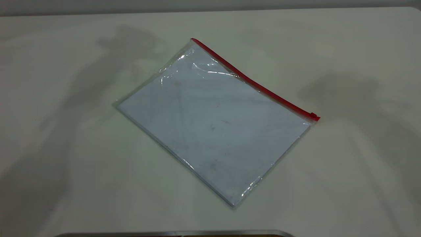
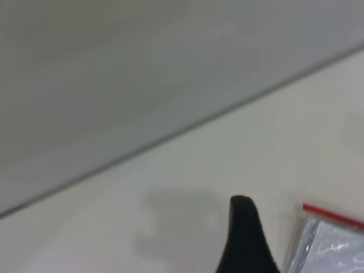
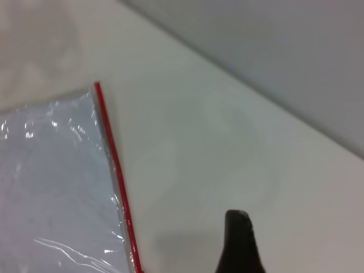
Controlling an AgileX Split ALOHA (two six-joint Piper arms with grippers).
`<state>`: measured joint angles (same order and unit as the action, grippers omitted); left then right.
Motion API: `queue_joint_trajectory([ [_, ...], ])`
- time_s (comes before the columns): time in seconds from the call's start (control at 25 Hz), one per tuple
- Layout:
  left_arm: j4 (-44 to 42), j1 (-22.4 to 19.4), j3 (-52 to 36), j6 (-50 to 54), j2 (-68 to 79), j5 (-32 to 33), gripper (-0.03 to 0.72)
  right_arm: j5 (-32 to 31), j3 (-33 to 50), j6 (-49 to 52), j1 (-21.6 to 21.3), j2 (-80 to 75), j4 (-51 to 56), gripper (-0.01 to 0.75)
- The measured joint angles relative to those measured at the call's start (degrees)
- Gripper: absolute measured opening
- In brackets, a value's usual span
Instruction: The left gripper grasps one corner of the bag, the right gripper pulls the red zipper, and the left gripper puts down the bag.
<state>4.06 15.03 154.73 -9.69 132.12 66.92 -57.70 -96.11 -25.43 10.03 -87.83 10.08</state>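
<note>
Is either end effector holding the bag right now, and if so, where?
Nothing is held. The bag lies flat on the table, untouched. One finger of the left end effector shows beside its corner; one finger of the right end effector shows beside the red zipper.

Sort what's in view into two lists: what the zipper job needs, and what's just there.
For the job:
- bag, flat on the table
- red zipper, slider at its near end
- corner of the bag
- left tool, beside that corner
- right tool, off the zipper's side

Just there:
- table
- metal edge at the front
</note>
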Motion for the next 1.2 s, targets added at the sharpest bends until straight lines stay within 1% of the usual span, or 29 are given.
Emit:
queue_joint_trajectory([
  [0.08, -0.9, 0.0, -2.7, 0.2, -4.1, 0.0, 0.587, -2.9, 0.0, 2.1, 0.0, 4.4, -0.8, 0.580],
  [0.16, -2.4, 0.0, -7.6, 0.4, -9.5, 0.0, 0.587, -6.5, -0.1, 4.2, 0.0, 8.6, -1.0, 0.580],
  [0.32, -5.6, 0.0, -21.8, 0.4, -20.0, 0.0, 0.587, -12.7, -0.1, 8.2, 0.0, 14.2, -1.2, 0.580],
  [0.48, -6.2, 0.0, -35.8, 1.7, -30.4, 0.0, 0.587, -13.1, 0.2, 10.7, 0.0, 17.9, -1.1, 0.580],
  [0.6, -6.2, 0.0, -44.0, 2.8, -37.8, 0.0, 0.587, -13.1, 3.1, 10.8, 0.0, 21.7, 0.8, 0.580],
  [0.72, -6.2, 0.0, -51.0, 5.7, -45.6, 0.0, 0.587, -13.1, 8.6, 10.4, 0.0, 27.1, 2.6, 0.580],
  [0.92, -6.2, 0.0, -63.3, 9.7, -57.1, 0.0, 0.587, -13.1, 22.1, 10.2, 0.0, 39.6, 2.8, 0.580],
  [1.2, -6.2, 0.0, -83.6, 10.6, -72.3, 0.0, 0.587, -13.1, 38.6, 10.1, 0.0, 59.9, 2.8, 0.580],
])
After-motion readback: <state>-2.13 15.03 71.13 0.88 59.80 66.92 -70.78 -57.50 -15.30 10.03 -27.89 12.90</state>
